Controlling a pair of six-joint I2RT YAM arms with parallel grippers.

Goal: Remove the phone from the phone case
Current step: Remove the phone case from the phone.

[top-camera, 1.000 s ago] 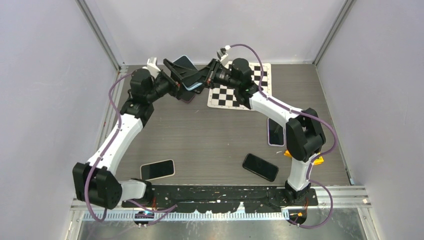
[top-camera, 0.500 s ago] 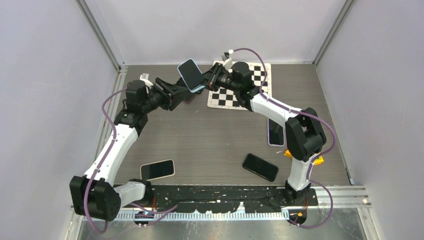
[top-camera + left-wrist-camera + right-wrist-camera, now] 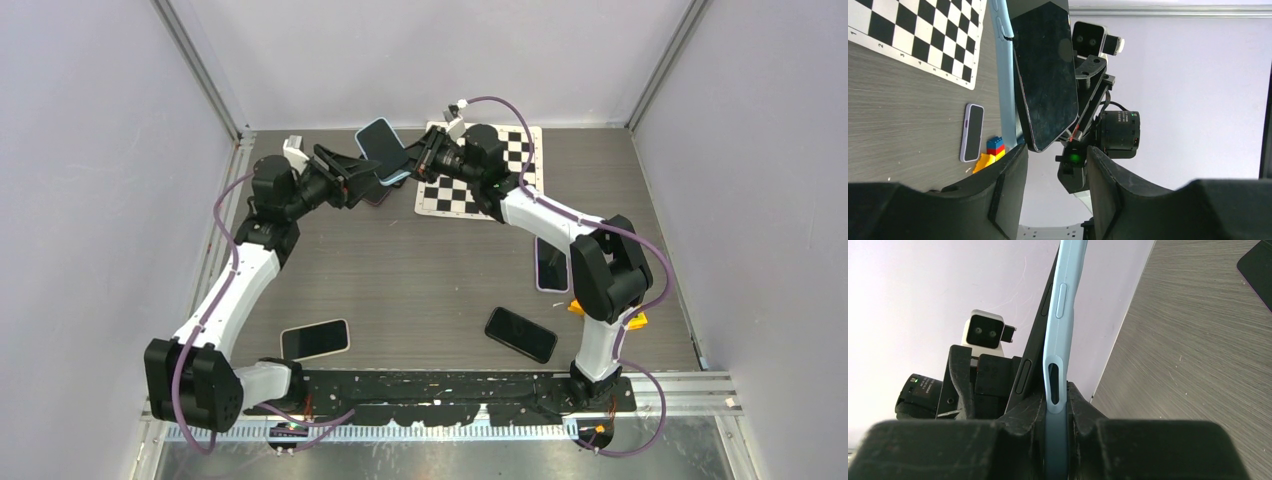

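**Top view:** At the far side of the grey table [image 3: 420, 280] the two arms are seen meeting. A black phone [image 3: 378, 138] in a light blue phone case [image 3: 393, 179] is held tilted above the table, beside a checkerboard mat [image 3: 480, 180]. The right gripper [image 3: 414, 160] is closed on it from the right. The left gripper [image 3: 360, 172] is placed at its lower left edge. Three other phones are seen lying nearer the bases: a pink-cased phone [image 3: 315, 339], a bare black phone [image 3: 520, 334] and a purple-cased phone [image 3: 551, 263].

**Left wrist view:** The left gripper's fingers [image 3: 1008, 185] are seen partly spread, with a clear gap between them. The black phone's lower corner is placed just at the mouth of that gap; whether it is pinched cannot be told. The case's blue rim is shown behind the phone. Toy bricks [image 3: 990, 150] are seen on the table beside the purple-cased phone.

**Right wrist view:** The case's edge is pinched tightly between the right gripper's fingers [image 3: 1083, 412]. The phone's dark edge is seen left of the case, parted from it at the near end and meeting it farther up.
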